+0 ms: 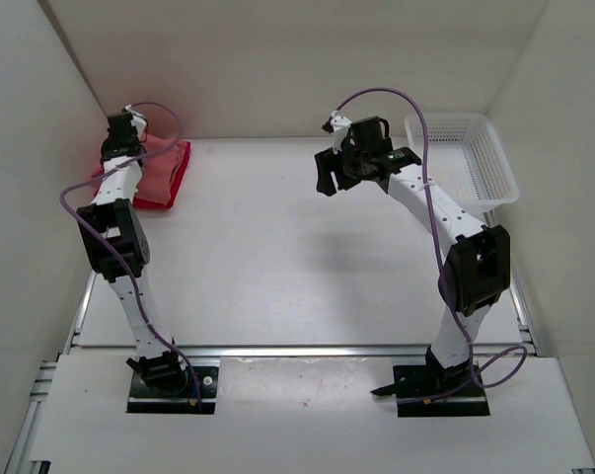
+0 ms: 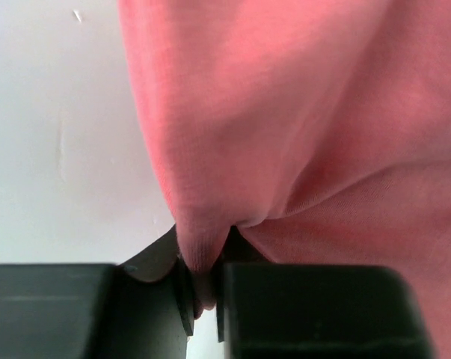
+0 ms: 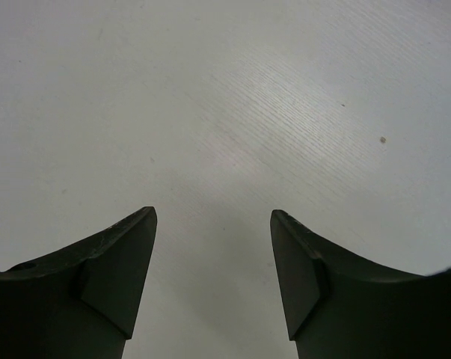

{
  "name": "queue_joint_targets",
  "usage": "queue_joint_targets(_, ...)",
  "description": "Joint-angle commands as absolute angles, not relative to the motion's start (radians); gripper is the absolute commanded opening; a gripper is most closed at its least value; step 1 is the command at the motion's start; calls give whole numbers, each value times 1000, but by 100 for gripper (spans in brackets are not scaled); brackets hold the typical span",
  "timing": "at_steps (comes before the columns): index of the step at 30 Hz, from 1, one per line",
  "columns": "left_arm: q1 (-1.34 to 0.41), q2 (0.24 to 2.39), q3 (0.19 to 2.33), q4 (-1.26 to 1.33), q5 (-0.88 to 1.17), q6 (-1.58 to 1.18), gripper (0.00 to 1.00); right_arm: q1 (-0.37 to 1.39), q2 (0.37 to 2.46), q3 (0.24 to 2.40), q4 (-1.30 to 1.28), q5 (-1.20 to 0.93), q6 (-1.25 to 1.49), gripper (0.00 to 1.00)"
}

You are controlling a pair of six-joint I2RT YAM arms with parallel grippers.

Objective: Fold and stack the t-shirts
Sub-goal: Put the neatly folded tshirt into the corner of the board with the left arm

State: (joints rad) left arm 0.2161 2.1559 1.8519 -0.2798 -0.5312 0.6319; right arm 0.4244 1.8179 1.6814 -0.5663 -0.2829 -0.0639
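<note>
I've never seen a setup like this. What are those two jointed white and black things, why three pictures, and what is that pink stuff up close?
They are two robot arms bolted to a white table. The wide picture comes from a camera above and behind them; the other two come from small cameras on each wrist, looking past the fingers. The left gripper is pinching a fold of salmon pink t-shirt, which lies on a red shirt in the far left corner. The right gripper hangs open over bare table, holding nothing. A white mesh basket sits at the far right.
</note>
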Motion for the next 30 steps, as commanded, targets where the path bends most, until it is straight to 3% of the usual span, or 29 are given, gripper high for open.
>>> queue_joint_targets(1,239,2169,1825,-215,-630,652,21,425,1807,1724,-572,-264,-87,62)
queue_joint_targets(2,244,2181,1828,-210,-662,664,39,422,1804,1726,-566,-268,-83,62)
queue_joint_targets(3,258,2198,1839,-218,-682,644,47,429,1805,1726,-569,-267,-93,62)
queue_joint_targets(5,268,2212,1861,-230,-692,628,76,440,1803,1723,-577,-268,-98,61)
queue_joint_targets(7,273,2198,1868,-233,-687,609,88,440,1805,1710,-577,-276,-91,62)
queue_joint_targets(22,241,2186,1986,-261,-674,523,89,459,1781,1689,-575,-298,-101,61)
queue_joint_targets(30,192,2100,1941,-555,-347,302,89,424,1737,1668,-618,-374,-130,62)
